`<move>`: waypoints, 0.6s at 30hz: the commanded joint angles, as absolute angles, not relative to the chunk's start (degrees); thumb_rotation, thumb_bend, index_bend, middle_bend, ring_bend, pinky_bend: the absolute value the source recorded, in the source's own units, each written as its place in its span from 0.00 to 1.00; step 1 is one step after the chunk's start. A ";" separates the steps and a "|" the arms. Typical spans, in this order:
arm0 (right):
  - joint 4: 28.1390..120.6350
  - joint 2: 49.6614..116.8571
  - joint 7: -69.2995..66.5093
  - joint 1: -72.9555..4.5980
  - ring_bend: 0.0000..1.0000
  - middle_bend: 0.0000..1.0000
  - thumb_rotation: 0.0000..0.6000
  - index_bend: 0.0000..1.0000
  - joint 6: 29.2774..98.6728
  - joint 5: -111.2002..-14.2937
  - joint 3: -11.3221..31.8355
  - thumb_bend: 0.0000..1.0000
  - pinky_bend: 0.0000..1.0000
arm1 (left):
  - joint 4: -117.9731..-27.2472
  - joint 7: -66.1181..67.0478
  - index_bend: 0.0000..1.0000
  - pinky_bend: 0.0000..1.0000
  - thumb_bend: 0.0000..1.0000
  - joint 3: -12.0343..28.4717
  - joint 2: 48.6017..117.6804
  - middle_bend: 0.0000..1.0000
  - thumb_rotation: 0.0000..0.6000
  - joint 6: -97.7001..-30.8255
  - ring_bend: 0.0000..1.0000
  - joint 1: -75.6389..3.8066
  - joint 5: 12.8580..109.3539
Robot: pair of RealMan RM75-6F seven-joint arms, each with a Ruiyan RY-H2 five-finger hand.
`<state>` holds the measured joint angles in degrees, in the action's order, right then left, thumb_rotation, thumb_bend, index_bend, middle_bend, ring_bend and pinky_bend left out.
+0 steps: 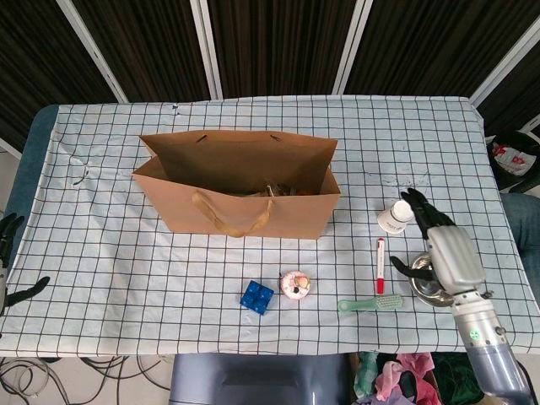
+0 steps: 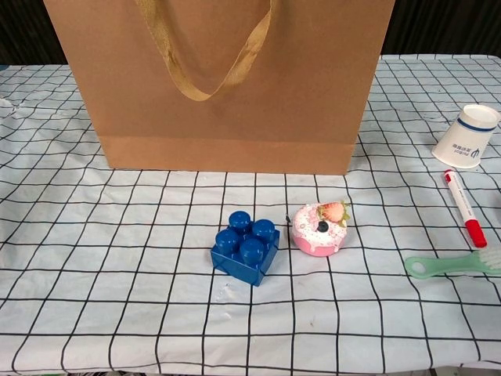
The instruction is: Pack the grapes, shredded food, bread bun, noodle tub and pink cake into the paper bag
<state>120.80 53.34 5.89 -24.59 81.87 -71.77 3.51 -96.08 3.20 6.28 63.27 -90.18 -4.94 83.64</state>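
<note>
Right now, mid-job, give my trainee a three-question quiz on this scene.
1. True or false: the pink cake is in the bag.
2. What lies right beside the cake? A) blue block B) cup C) marker
3. The right hand holds ____.

Key: 1 false, it is on the table in front of the bag; 2 A; 3 nothing, fingers apart above the metal bowl.
</note>
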 commanded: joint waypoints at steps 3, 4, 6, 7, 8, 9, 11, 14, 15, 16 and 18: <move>113.88 59.01 6.26 -19.61 0.15 0.03 1.00 0.01 82.85 -74.43 -1.22 0.17 0.23 | -96.01 3.39 0.09 0.00 0.08 6.43 63.41 0.05 1.00 -90.29 0.00 -4.89 83.46; 112.79 60.23 5.94 -19.30 0.15 0.04 1.00 0.01 81.92 -74.72 -1.87 0.17 0.23 | -96.05 3.44 0.09 0.00 0.08 6.36 63.42 0.05 1.00 -90.29 0.00 -4.88 83.57; 111.34 61.86 5.61 -19.08 0.16 0.07 1.00 0.02 80.96 -75.29 -2.30 0.17 0.23 | -96.07 3.48 0.09 0.00 0.08 6.29 63.42 0.05 1.00 -90.28 0.00 -4.88 83.75; 110.23 63.27 5.47 -19.11 0.17 0.10 1.00 0.03 80.06 -75.82 -2.57 0.17 0.23 | -96.06 3.50 0.09 0.00 0.08 6.25 63.42 0.05 1.00 -90.28 0.00 -4.88 83.84; 109.52 64.14 5.48 -19.16 0.18 0.11 1.00 0.04 79.62 -76.07 -2.58 0.17 0.23 | -96.05 3.51 0.09 0.00 0.08 6.25 63.42 0.05 1.00 -90.27 0.00 -4.88 83.84; 108.88 65.13 5.61 -19.29 0.19 0.12 1.00 0.05 79.03 -76.21 -2.56 0.17 0.23 | -96.04 3.53 0.09 0.00 0.08 6.25 63.43 0.05 1.00 -90.23 0.00 -4.89 83.82; 107.39 67.65 6.78 -19.96 0.20 0.12 1.00 0.06 77.32 -76.47 -2.39 0.17 0.23 | -95.98 3.58 0.09 0.00 0.08 6.31 63.46 0.05 1.00 -90.09 0.00 -4.94 83.70; 105.74 71.03 10.01 -21.44 0.20 0.12 1.00 0.07 74.76 -77.14 -2.07 0.17 0.23 | -95.98 3.53 0.09 0.00 0.08 6.29 63.40 0.05 1.00 -89.85 0.00 -5.00 83.60; 105.17 72.43 11.65 -22.09 0.20 0.12 1.00 0.07 73.71 -77.43 -1.97 0.17 0.23 | -96.00 3.45 0.09 0.00 0.08 6.32 63.35 0.05 1.00 -89.85 0.00 -4.99 83.58; 104.83 73.37 12.90 -22.62 0.19 0.12 1.00 0.08 72.84 -77.59 -1.94 0.17 0.23 | -96.01 3.41 0.09 0.00 0.08 6.37 63.33 0.05 1.00 -89.89 0.00 -4.98 83.55; 103.98 75.79 16.39 -23.97 0.19 0.12 1.00 0.08 70.84 -77.87 -1.74 0.17 0.22 | -95.97 3.30 0.09 0.00 0.08 6.44 63.30 0.05 1.00 -89.92 0.00 -4.95 83.45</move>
